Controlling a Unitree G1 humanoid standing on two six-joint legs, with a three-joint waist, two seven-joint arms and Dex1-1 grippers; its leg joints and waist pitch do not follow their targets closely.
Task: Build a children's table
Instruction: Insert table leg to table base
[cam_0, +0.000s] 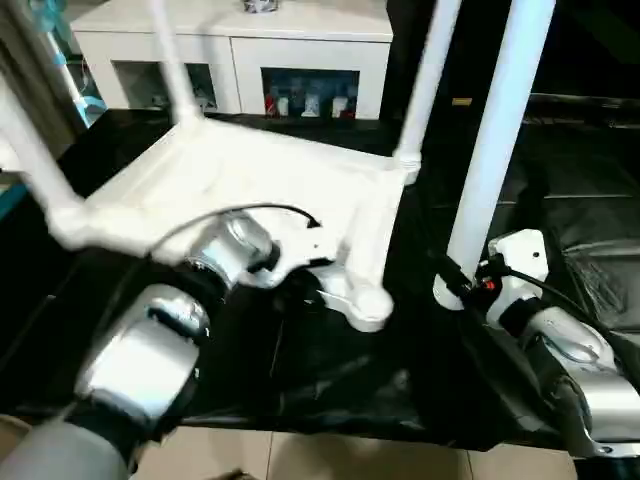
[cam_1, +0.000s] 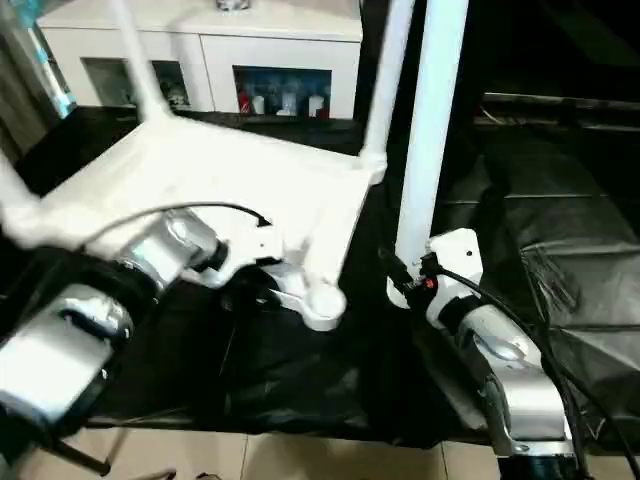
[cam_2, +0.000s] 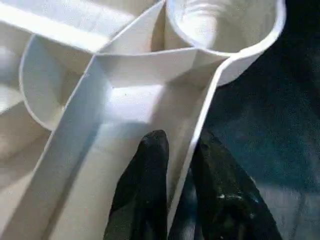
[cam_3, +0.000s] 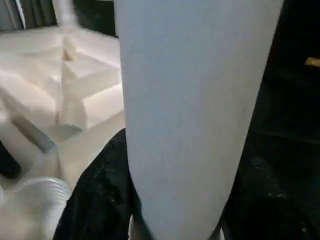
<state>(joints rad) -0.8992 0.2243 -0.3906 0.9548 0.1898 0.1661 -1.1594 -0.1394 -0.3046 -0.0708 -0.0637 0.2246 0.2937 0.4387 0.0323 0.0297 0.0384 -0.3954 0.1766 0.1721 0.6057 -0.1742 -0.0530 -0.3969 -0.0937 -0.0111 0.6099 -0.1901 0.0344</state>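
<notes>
Upturned white plastic table top (cam_0: 250, 180): left claw (cam_2: 182, 165) pinches its rim beside empty corner socket (cam_0: 368, 305), frame centre. Right claw (cam_0: 462, 283) grips upright white leg (cam_0: 495, 140), just right of socket.

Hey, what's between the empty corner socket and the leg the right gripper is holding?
Only bare black table covering lies between the empty corner socket and the held leg in the right gripper, as the left eye view shows.

upturned children's table (cam_0: 250, 180) rests on black sheet (cam_0: 330, 380).
</notes>
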